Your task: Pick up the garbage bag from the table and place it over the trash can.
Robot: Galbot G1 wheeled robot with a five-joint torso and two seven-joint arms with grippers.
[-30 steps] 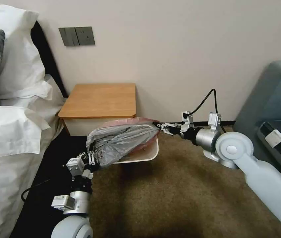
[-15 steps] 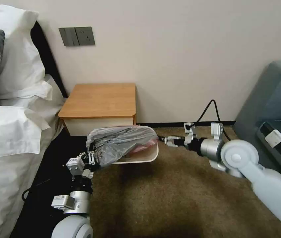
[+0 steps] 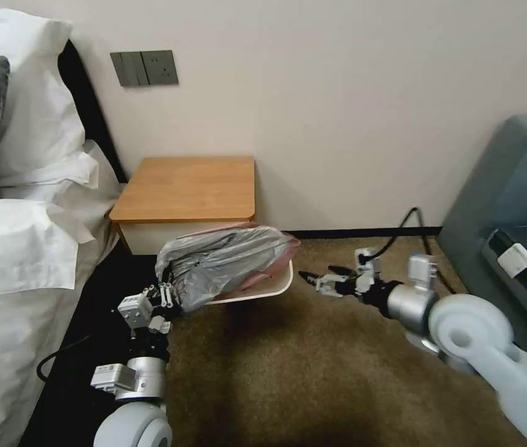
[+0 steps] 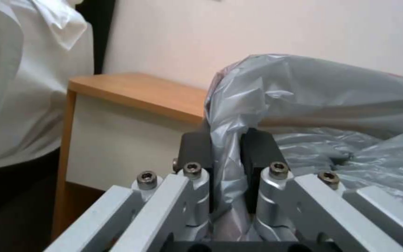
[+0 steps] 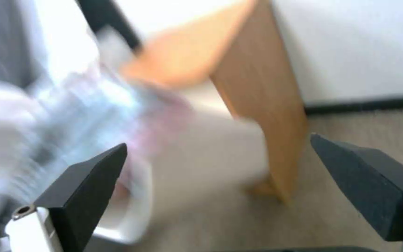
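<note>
Bag [image 3: 226, 264] off table [image 3: 189, 186], draped over can [image 3: 269, 287], not yet seated round rim. Left hand [image 3: 165, 297] at bag's 7 o'clock, pinching fold. Right hand [image 3: 318, 280] at 3 o'clock, wide open, empty, apart from bag.

Brown carpet floor [image 3: 313, 372] carries wooden-topped table [image 3: 189, 186] by wall; trash can [image 3: 272, 287] stands just before it.

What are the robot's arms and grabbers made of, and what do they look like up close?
Both arms are smooth pale grey-white shells with big round joints, ending in brushed silver wrist cylinders. The left gripper and right gripper are silver metal linkages held by dark hex screws, with black wedge-shaped pads on the jaws. A black cable loops from the right wrist, and small white labelled boxes sit on both wrists.
</note>
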